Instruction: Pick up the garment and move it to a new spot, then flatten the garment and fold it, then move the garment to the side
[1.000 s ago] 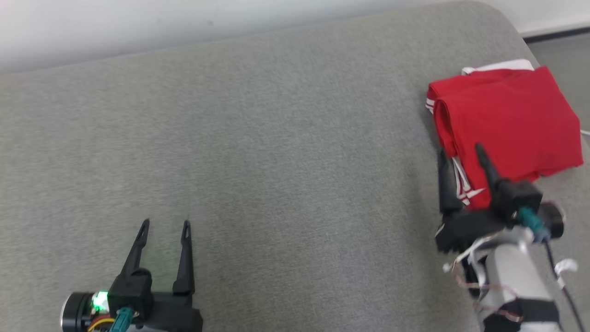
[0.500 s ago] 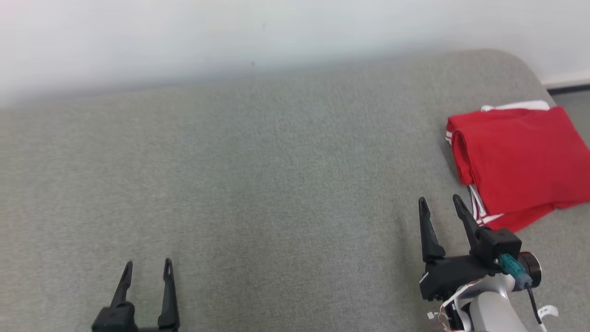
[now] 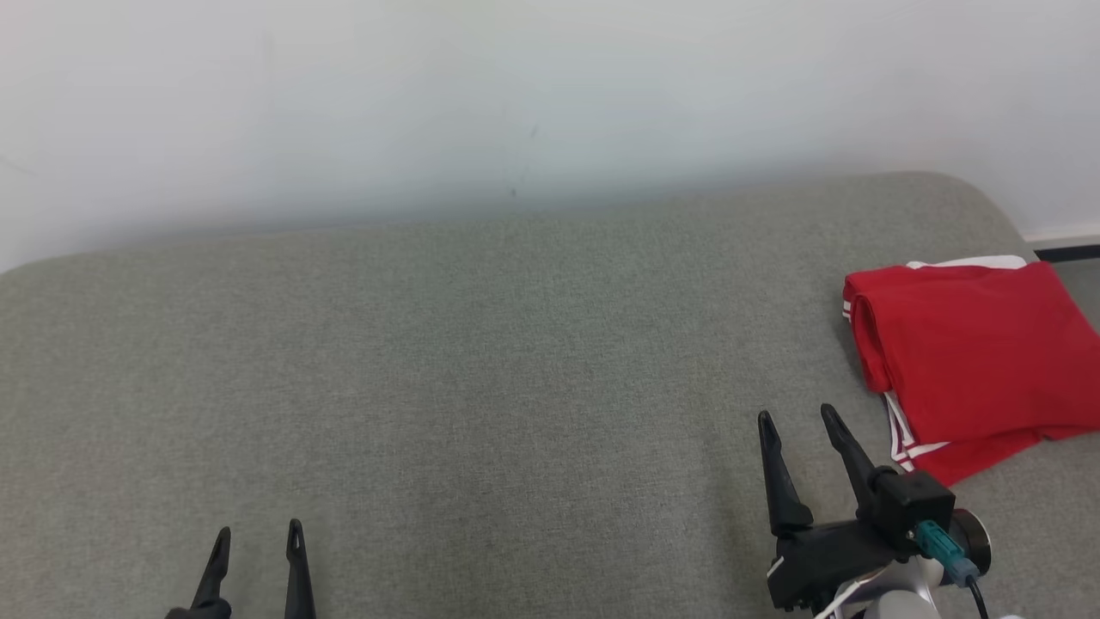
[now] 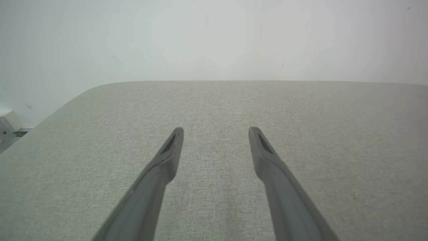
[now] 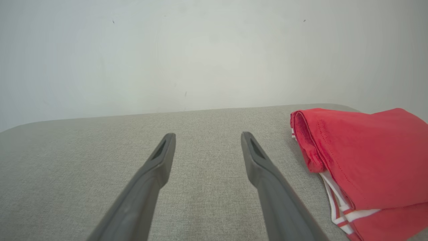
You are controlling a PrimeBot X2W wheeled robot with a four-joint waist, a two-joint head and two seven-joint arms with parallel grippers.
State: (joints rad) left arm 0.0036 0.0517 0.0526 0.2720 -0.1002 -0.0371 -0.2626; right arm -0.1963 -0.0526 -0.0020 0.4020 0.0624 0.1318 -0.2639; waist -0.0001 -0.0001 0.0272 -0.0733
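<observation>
The garment [image 3: 975, 352] is red with white stripes along its edge, folded into a compact stack at the far right of the grey padded surface [image 3: 516, 361]. In the right wrist view the garment [image 5: 364, 160] lies just right of my fingers. My right gripper [image 3: 795, 417] is open and empty, a short way to the left of the garment and in front of it, apart from it. My left gripper [image 3: 256, 531] is open and empty at the lower left, over bare grey fabric. In the left wrist view the left gripper [image 4: 215, 129] holds nothing.
A white wall [image 3: 516, 94] rises behind the surface. The surface's right corner [image 3: 988, 198] curves down to a dark floor strip [image 3: 1066, 252]. In the left wrist view the surface's left edge [image 4: 50, 117] falls away near a pale object [image 4: 8, 125].
The head camera has tilted up, showing more wall. My right gripper has drawn back from the garment's front edge toward me and a little left, still open. The garment has stayed put.
</observation>
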